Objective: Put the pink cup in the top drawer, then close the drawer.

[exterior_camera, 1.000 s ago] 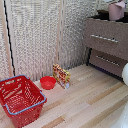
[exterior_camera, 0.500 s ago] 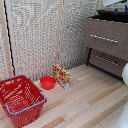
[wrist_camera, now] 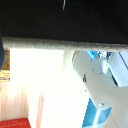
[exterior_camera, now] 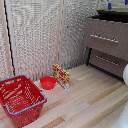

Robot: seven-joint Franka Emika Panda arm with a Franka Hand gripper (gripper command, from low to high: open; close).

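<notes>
One open floor strip (exterior_camera: pixel 95 102) beside basket (exterior_camera: pixel 20 100).

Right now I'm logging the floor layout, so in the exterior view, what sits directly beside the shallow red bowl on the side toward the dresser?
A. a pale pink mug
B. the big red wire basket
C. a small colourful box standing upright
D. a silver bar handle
C: the small colourful box stands upright on the wooden floor next to the red bowl, between it and the dresser; the red wire basket is on the bowl's other side.
</notes>
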